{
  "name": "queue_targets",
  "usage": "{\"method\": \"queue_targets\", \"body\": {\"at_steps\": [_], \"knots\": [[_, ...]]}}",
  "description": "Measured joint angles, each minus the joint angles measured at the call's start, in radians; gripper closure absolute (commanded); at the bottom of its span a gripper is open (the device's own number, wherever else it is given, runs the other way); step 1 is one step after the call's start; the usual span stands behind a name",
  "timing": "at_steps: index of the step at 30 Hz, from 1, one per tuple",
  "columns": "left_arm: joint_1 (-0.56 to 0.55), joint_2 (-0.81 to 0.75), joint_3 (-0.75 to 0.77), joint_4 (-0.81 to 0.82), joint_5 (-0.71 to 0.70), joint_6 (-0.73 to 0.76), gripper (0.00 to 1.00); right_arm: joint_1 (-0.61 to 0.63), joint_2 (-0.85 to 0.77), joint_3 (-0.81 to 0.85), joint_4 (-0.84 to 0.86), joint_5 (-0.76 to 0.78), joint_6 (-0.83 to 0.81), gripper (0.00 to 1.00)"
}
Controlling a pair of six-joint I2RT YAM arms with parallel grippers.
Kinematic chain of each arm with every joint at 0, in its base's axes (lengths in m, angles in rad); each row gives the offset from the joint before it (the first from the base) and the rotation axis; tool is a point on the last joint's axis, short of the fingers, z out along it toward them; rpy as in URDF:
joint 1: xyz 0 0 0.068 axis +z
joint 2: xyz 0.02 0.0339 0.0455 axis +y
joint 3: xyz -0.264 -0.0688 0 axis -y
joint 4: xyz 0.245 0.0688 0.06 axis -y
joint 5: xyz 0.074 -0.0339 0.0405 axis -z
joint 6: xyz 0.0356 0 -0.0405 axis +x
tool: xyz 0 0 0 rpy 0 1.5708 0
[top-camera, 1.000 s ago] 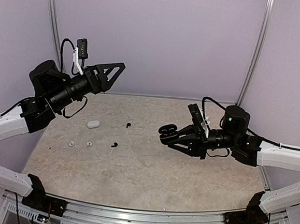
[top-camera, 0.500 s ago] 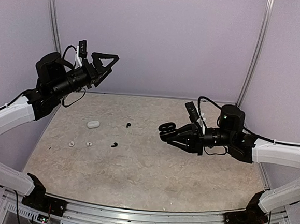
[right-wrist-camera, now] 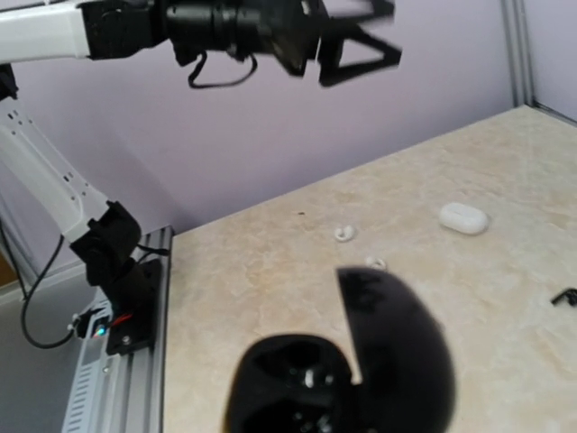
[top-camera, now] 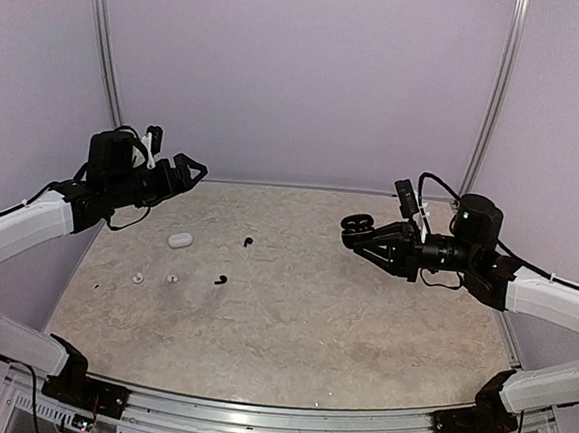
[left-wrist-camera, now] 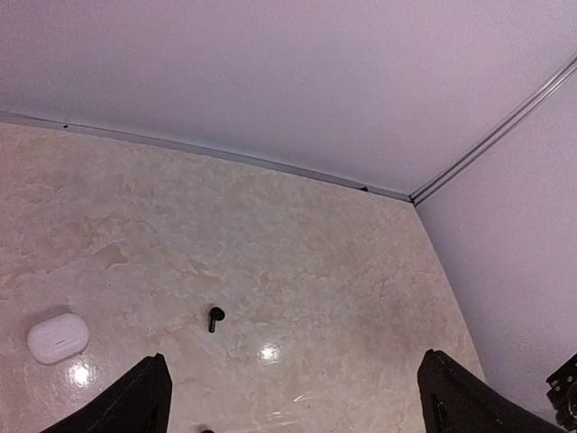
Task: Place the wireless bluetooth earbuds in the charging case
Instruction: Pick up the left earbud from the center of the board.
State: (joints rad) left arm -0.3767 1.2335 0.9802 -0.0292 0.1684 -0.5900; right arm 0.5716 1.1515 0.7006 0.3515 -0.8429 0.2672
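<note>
Right claw [top-camera: 358, 236] grips a rounded glossy black case [right-wrist-camera: 297, 383] (lid open); left claw [top-camera: 195, 169] gapes

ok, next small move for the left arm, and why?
Probably lower the open left gripper toward the far black earbud: it hangs empty above the table, while the right gripper holds the black charging case open.

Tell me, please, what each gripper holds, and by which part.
The right gripper is shut on the open black case, which sits at its fingertips; the exact hold point is hidden. The left gripper is open and empty.
</note>
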Motion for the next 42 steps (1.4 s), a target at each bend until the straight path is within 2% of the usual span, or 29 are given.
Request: {"method": "queue_targets", "body": {"at_steps": [7, 13, 17, 23, 29, 42], "knots": [[-0.034, 0.192, 0.040, -0.104, -0.049, 0.158, 0.23, -0.027, -0.005, -0.020, -0.062, 0.017, -0.015, 0.98], [-0.102, 0.421, 0.267, -0.233, -0.092, 0.277, 0.38, -0.029, -0.023, -0.064, -0.071, 0.028, -0.015, 0.98], [-0.140, 0.489, 0.336, -0.310, -0.096, 0.337, 0.40, -0.030, -0.030, -0.075, -0.071, 0.027, -0.015, 0.98], [-0.164, 0.536, 0.375, -0.517, -0.102, 0.452, 0.43, -0.030, -0.031, -0.079, -0.085, 0.027, -0.021, 0.98], [-0.185, 0.641, 0.480, -0.663, -0.158, 0.559, 0.46, -0.030, -0.031, -0.081, -0.086, 0.024, -0.023, 0.98], [-0.220, 0.797, 0.534, -0.781, -0.184, 0.678, 0.54, -0.030, -0.031, -0.093, -0.096, 0.008, -0.023, 0.98]]}}
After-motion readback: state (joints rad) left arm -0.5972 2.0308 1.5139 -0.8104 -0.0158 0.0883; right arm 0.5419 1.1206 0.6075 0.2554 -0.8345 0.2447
